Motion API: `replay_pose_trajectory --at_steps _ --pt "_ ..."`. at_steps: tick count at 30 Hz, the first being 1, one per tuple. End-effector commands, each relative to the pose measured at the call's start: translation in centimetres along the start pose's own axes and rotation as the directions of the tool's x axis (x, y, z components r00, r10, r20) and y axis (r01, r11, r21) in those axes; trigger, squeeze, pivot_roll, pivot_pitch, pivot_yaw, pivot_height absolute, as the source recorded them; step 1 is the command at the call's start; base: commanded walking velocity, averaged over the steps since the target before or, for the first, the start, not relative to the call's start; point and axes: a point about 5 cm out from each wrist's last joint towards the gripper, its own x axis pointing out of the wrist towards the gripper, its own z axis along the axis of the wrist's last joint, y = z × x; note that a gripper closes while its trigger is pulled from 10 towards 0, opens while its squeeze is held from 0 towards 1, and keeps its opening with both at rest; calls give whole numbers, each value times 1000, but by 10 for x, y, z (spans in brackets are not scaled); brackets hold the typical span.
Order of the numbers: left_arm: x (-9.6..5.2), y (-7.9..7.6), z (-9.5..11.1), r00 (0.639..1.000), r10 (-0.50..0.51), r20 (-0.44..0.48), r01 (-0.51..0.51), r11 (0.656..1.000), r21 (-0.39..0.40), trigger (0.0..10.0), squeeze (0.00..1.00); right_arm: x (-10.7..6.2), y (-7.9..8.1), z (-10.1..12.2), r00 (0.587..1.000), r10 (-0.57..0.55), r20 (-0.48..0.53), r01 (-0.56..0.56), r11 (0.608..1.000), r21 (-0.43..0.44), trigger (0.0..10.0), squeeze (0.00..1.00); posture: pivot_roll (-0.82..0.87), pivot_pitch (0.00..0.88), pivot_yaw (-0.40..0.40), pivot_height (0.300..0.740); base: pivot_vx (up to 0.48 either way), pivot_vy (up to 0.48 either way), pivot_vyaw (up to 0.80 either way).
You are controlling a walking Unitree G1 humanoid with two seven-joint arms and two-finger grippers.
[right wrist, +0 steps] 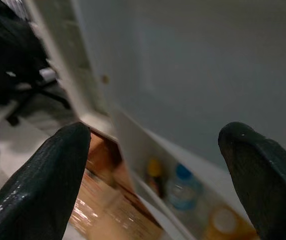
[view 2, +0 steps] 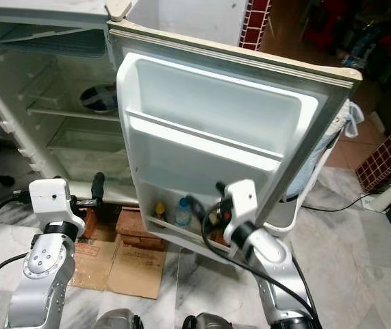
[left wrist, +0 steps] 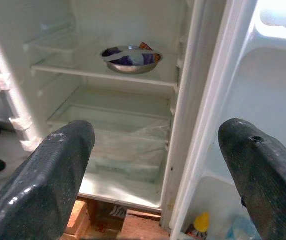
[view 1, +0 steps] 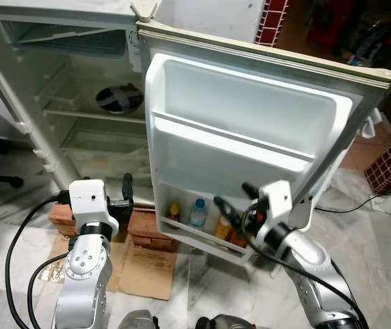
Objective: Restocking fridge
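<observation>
At the lower left of the frame the left gripper (view 1: 122, 195) hangs with fingers spread, holding nothing, before the open fridge (view 1: 58, 89). In the centre, the door's bottom shelf (view 1: 202, 236) holds a water bottle (view 1: 197, 213). At the lower right, the right gripper (view 1: 233, 197) is spread, empty, near that shelf.

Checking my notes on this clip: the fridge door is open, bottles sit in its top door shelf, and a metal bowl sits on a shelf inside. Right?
Not quite. The bottles sit in the bottom door shelf, as the left eye view shows; the upper door shelves hold nothing. The rest holds: the fridge door is open, and the metal bowl sits on a shelf inside.
</observation>
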Motion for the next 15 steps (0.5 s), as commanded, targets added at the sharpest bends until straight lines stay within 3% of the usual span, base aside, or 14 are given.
replay_pose_trajectory --at_steps 1,8,15 --pt "1 0 2 1000 2 2 -3 1000 13 10000 0 -3 -11 3 999 -44 -7 44 999 -1 10000 0 54 55 -41 740 0 0 0" --pt "0 1 3 1000 -7 7 7 1000 10 10000 0 -9 -35 -12 967 -218 -129 202 971 -124 10000 0 57 59 -37 740 0 -343 0" --pt "-1 3 3 1000 -4 6 4 1000 11 10000 0 -13 -38 -18 968 -199 -155 192 980 -58 10000 0 58 61 -33 740 0 -460 0"
